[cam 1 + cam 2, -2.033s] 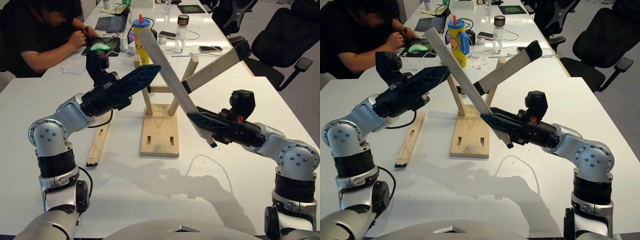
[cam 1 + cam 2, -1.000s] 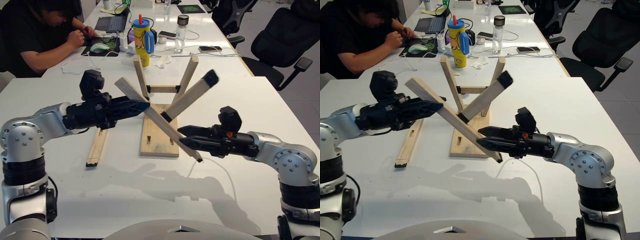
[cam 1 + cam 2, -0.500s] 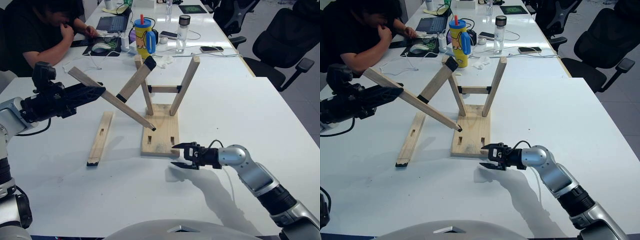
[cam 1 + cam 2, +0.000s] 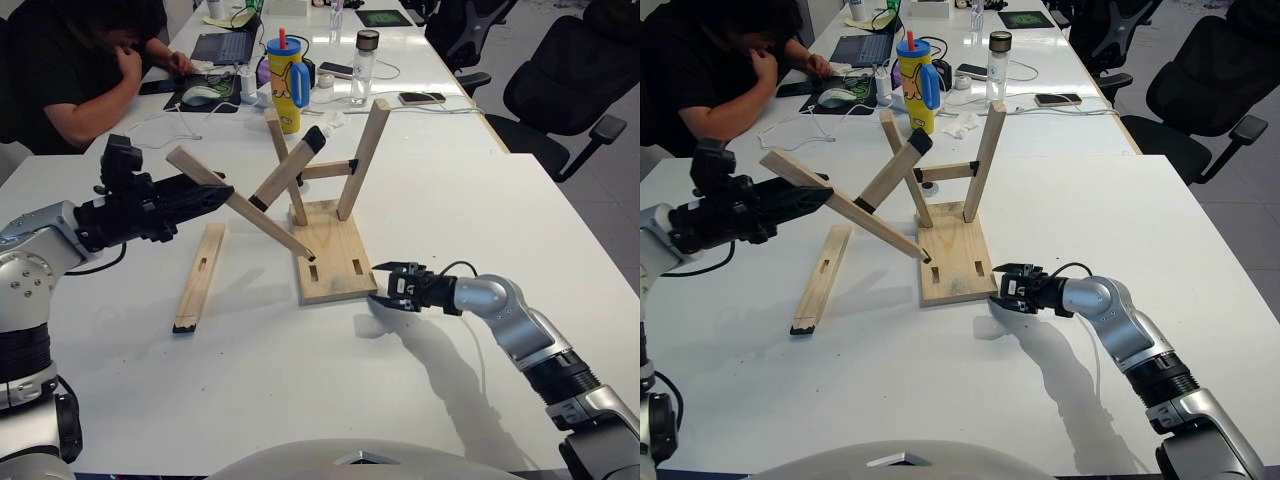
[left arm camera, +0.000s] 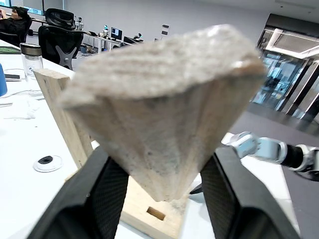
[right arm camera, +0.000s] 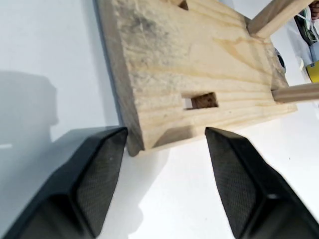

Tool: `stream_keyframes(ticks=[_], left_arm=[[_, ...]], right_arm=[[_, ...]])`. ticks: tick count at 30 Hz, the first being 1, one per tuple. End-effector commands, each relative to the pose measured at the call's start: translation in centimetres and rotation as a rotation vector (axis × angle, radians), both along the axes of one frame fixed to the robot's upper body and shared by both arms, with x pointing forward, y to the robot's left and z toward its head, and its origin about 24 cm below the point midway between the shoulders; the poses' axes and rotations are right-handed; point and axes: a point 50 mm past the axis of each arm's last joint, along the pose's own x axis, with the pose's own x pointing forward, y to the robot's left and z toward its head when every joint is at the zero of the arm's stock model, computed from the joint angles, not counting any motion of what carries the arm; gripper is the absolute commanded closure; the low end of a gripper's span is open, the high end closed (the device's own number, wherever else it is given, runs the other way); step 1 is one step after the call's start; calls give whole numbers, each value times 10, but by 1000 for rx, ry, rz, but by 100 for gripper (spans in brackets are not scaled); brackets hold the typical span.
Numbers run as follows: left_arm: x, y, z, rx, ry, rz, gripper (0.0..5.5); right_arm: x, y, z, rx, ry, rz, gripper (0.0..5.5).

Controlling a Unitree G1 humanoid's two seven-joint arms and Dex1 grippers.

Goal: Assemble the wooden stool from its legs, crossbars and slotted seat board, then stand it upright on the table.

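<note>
A pale, rectangular wooden seat board [image 4: 335, 250] lies flat on the white tabletop [image 4: 250, 370]. Two light wooden legs [image 4: 362, 160], joined by a short crossbar [image 4: 328, 170], are already seated upright in its far slots. A second leg frame [image 4: 255, 215] of the same wood is clamped at its upper end by the fingers of the left gripper [image 4: 218, 192]. It is held tilted, its lower tip at or just above the board near a free slot. The right gripper [image 4: 382, 285] sits at the board's near corner, fingers spread to either side and not closed on it. A long slotted wooden slat [image 4: 200, 275] lies apart, unused. Roughly half is judged done. Still to be done: the second frame seated, the slat fitted, the stool righted.
</note>
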Motion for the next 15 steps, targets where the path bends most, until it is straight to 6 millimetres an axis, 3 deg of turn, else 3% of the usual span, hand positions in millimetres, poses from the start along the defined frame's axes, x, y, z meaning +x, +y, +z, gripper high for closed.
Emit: stream_keyframes(ticks=[1,3,5,15], left_arm=[[2,-15,-2,38,-40,-49,346],[4,-20,-6,72,-41,-73,346],[7,-24,-9,108,-44,-96,346],[22,-33,-15,242,-61,-177,346]], right_arm=[[-8,18,21,469,239,-73,261],[-7,26,24,626,317,-131,261],[-6,32,19,664,346,-199,261],[-11,38,-14,508,433,-314,261]])
